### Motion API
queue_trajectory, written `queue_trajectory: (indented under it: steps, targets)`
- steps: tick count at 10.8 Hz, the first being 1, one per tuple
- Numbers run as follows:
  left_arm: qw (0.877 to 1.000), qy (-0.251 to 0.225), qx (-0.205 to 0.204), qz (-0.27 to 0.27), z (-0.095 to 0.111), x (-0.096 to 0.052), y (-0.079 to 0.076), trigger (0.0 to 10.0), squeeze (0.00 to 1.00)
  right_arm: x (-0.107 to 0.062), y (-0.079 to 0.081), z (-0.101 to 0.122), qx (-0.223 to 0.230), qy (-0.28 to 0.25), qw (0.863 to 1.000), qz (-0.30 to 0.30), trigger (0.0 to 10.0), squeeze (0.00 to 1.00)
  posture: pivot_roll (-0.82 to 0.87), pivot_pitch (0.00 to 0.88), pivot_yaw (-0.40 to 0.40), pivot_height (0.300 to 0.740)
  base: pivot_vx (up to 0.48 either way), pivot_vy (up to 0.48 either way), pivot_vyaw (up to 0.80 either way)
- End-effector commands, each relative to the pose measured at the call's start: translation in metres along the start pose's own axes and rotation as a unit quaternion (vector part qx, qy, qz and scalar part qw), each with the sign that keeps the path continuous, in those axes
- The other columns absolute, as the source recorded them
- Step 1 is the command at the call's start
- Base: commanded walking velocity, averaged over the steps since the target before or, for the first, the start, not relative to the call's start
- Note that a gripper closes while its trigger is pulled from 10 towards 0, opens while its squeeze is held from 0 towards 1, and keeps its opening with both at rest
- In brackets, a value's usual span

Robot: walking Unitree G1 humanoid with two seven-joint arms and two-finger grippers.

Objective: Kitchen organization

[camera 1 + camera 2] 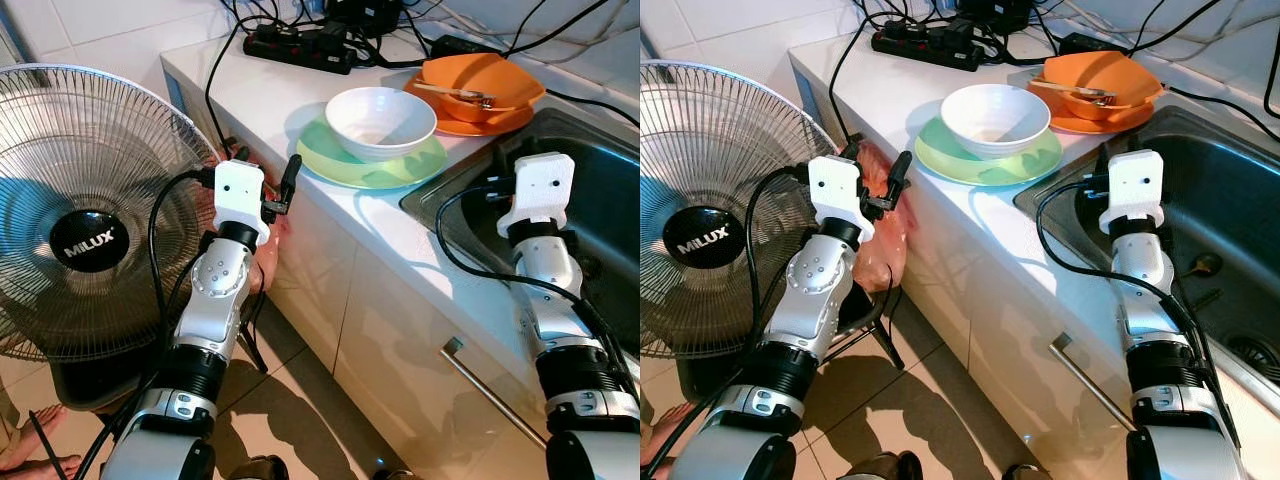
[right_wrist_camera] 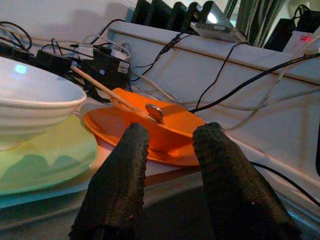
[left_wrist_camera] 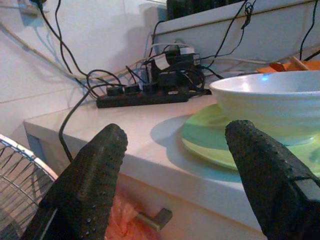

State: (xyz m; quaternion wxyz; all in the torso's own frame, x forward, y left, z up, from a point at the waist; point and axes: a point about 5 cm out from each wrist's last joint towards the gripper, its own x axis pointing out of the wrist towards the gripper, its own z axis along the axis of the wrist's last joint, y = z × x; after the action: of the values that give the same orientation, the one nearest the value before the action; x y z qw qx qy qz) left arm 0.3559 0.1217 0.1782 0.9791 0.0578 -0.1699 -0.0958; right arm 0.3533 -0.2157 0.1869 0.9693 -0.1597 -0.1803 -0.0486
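A white countertop (image 1: 300, 110) ends beside a Milux fan (image 1: 85, 215). On it, near the front edge, a white bowl (image 1: 380, 120) sits on a green plate (image 1: 340, 160); behind lies an orange bowl (image 1: 480, 80). The left gripper (image 3: 175, 165), fingers spread, hovers off that edge. The right gripper (image 2: 167, 165), fingers parted, hangs over the sink (image 1: 600, 200).

Standing fan (image 1: 85, 215), branded MILUX, on the tiled floor (image 1: 290, 400) at nine o'clock. Black power strip (image 1: 300, 48) with tangled cables on the tabletop (image 1: 265, 100) at twelve o'clock. Orange plastic bag (image 1: 880, 235) hangs beside the cabinet front.

bright, sharp heads; dimmer wrists
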Motion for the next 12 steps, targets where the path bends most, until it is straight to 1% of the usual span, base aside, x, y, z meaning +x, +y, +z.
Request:
queue_trajectory:
  steps: [1,5,9,11,12]
  targets:
    - [1.0,-0.003,0.005,0.002,0.0026,0.0012,0.0002,10.0,0.0,-0.0016,-0.0007,-0.0008,0.003,0.003,1.0,0.0,10.0,0.0,-0.04,0.099,0.03,0.74,0.0,0.0,0.0]
    - [1.0,-0.001,0.006,0.007,0.0014,-0.0009,0.0019,10.0,0.0,-0.0015,-0.0037,0.0018,0.001,-0.003,1.0,0.0,10.0,0.0,-0.04,0.11,0.027,0.74,0.0,0.0,0.0]
    - [1.0,0.002,0.005,0.007,0.0001,-0.0018,0.0013,10.0,0.0,-0.004,-0.0037,-0.0006,0.005,0.002,1.0,0.0,10.0,0.0,-0.04,0.122,0.026,0.74,0.0,0.0,0.0]
    - [1.0,0.002,0.004,0.008,0.0001,-0.0018,0.001,10.0,0.0,-0.0043,-0.0022,-0.0006,0.005,0.005,1.0,0.007,10.0,0.0,-0.04,0.132,0.025,0.74,0.0,0.0,-0.8]
    - [1.0,0.003,0.004,0.007,0.0,-0.0018,0.0009,10.0,0.0,-0.0048,-0.0013,-0.0007,0.004,0.004,1.0,0.008,10.0,0.0,-0.04,0.132,0.026,0.74,0.0,0.0,-0.43]
